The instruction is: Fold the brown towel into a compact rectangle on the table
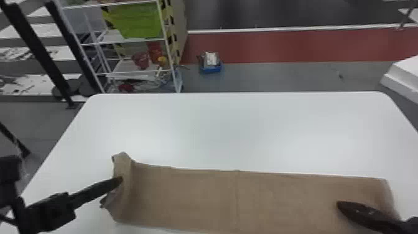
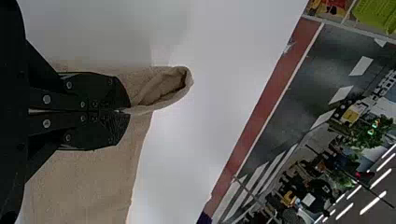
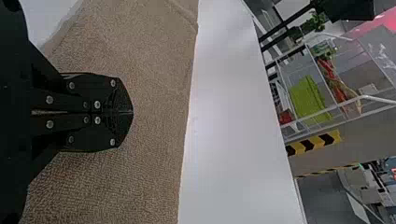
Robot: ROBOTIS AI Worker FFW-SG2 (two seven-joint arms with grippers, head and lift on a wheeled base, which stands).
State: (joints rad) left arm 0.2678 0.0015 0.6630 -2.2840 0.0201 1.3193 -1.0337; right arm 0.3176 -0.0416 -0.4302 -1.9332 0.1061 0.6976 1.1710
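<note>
My left gripper (image 2: 129,111) clamps the brown towel (image 1: 199,196), my right gripper (image 3: 132,112) is closed together — I should fold low, with edges matching.

- The left gripper (image 1: 120,179) is squeezed together and pointed forward and right.
- The right gripper (image 1: 339,204) is pressed together and pointed left.

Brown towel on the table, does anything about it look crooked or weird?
Yes, the brown towel is rumpled at its left end, curling up where the left hand pinches it. That stands out because its middle lies flat on the table.
</note>
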